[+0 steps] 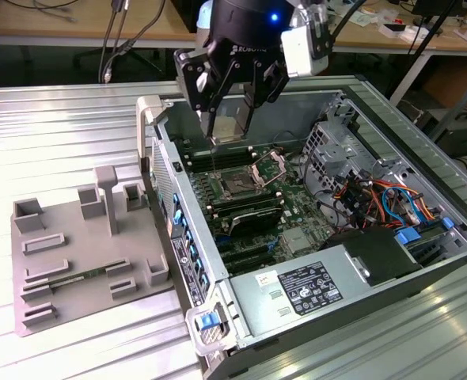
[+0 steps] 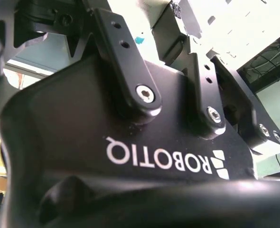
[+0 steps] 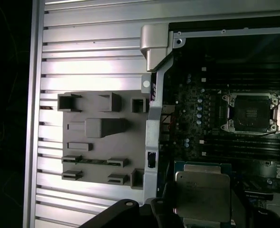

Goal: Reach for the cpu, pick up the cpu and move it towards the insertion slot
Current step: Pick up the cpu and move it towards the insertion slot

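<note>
Claw [image 1: 232, 127] clamped on the cpu [image 1: 230, 129], apparently lifted, near the insertion slot [image 1: 241, 184]

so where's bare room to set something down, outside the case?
Bare ribbed metal table beyond the grey fixture tray, and a strip of it near the exterior view's bottom left. Crowded: the tray's blocks, and the open computer case, where the gripper holds the cpu above the insertion slot.

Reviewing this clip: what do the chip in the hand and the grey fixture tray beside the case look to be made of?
The small square silvery cpu, held in the black hand: brushed-looking metal lid on a thin greenish board rim. The flat grey fixture tray: matte and uniformly grey, with blocky raised holders, probably plastic, perhaps printed.
</note>
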### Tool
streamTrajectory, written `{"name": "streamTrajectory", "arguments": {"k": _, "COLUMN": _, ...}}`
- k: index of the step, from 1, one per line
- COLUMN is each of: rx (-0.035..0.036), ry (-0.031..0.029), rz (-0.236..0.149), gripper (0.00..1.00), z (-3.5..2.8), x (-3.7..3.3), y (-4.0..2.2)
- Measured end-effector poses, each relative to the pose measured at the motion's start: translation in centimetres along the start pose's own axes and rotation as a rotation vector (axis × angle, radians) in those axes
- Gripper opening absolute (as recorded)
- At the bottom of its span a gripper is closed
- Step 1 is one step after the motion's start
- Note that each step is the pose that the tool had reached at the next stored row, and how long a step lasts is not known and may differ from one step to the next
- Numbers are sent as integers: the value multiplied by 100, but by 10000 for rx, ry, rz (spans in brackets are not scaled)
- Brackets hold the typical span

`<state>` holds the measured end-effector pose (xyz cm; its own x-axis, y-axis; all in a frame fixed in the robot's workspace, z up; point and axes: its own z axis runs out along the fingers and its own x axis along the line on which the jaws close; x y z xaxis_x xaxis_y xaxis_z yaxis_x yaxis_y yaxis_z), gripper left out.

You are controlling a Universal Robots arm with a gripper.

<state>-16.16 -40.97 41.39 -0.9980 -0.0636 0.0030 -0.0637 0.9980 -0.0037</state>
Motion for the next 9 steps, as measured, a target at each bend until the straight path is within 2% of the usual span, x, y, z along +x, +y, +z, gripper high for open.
{"name": "streamTrajectory", "arguments": {"k": 9, "rx": 0, "ry": 0, "rz": 0, "gripper": 54, "z": 9, "x": -78, "y": -5}}
